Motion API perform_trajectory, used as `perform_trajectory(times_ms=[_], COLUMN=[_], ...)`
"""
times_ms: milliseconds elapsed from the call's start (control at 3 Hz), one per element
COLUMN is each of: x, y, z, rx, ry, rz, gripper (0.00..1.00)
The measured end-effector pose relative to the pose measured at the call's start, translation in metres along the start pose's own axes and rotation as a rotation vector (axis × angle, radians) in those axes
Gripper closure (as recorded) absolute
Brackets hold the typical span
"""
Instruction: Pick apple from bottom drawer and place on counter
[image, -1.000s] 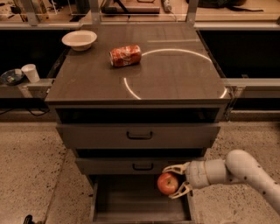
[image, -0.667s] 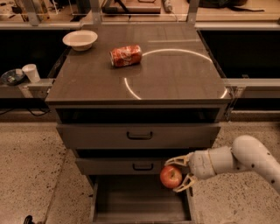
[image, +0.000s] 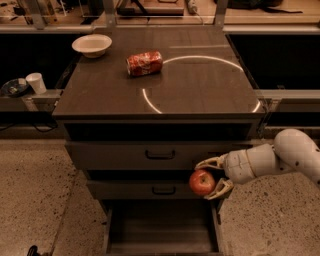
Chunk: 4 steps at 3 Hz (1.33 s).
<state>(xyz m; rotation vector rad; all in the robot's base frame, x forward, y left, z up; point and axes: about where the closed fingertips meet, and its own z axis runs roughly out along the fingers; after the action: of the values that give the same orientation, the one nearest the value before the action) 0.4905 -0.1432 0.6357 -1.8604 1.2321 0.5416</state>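
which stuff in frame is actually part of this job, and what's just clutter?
Job:
- apple, held in the end effector in front of the drawers
- bottom drawer, open below it
- counter, the drop spot

Lying about:
- crushed soda can, on the counter
- bowl, on the counter
- cup, on the ledge left of the cabinet

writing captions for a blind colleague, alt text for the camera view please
The robot's hand grips a red apple above the right side of the open bottom drawer, lower than the counter. A crushed red can and a white bowl sit on the counter.
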Motion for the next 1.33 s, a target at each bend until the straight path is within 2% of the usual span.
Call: perform_trajectory(times_ms=[333, 667, 1000, 1333], x=[0.0, -0.026, -0.077, -0.112], y=[0.0, -0.018, -0.037, -0.062], z=[0.0, 0.001, 0.002, -0.001], rx=[-0.001, -0.004, -0.031, -0.037], ry=[0.0, 0.014, 0.035, 0.066], rz=[0.0, -0.051, -0.139, -0.168], gripper=[1.0, 1.0, 1.0, 1.0])
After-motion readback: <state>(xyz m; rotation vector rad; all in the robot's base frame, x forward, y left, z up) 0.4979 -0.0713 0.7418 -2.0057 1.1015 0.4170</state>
